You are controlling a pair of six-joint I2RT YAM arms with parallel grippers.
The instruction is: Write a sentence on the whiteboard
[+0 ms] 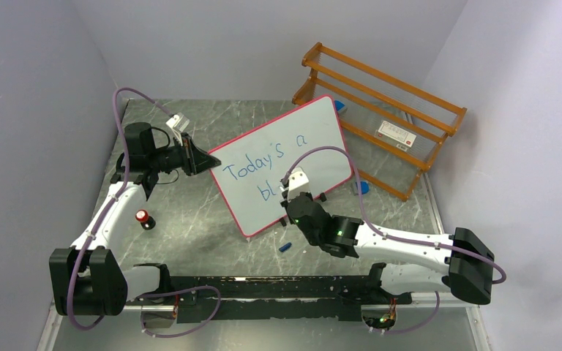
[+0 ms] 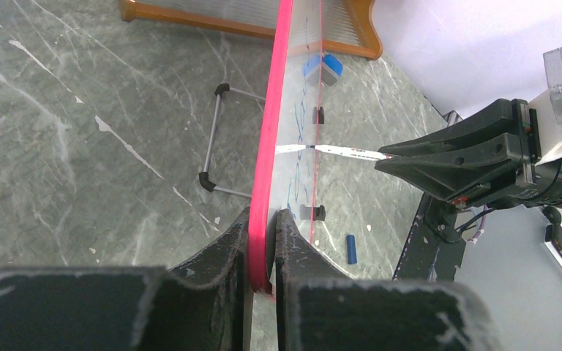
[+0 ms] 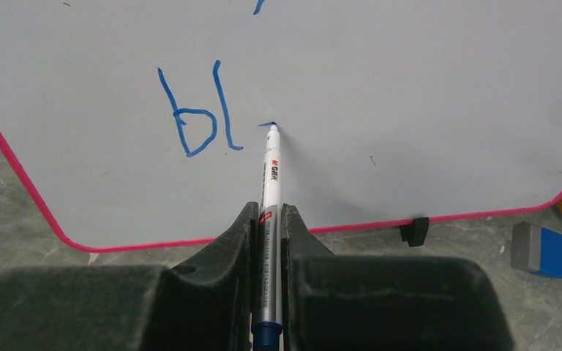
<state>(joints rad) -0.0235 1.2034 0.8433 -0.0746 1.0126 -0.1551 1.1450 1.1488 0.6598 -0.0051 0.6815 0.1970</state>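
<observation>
The whiteboard [image 1: 315,139] stands propped on the table [image 1: 190,219], its face turned toward the two arms. At its left edge the left gripper [image 2: 263,219] is clenched on the pink rim [image 2: 272,110], one finger on each side of it, so that arm looks to be the steadying one. Moving right across the board, the sentence [image 1: 263,164] so far reads "Today's a" on the upper line and "bl" [image 3: 197,117] on the lower. Just right of that "l" sits the tip of the marker [image 3: 269,183], touching the white with a small fresh dash at its point. The marker's long axis runs straight back from the board into the right gripper [image 3: 267,216], which grasps the barrel tightly between both fingers. The right arm is plainly the nearer one for writing. I'd judge the next strokes must travel rightward from the tip along the lower line, where bare board lies open as far as the right-hand rim.
</observation>
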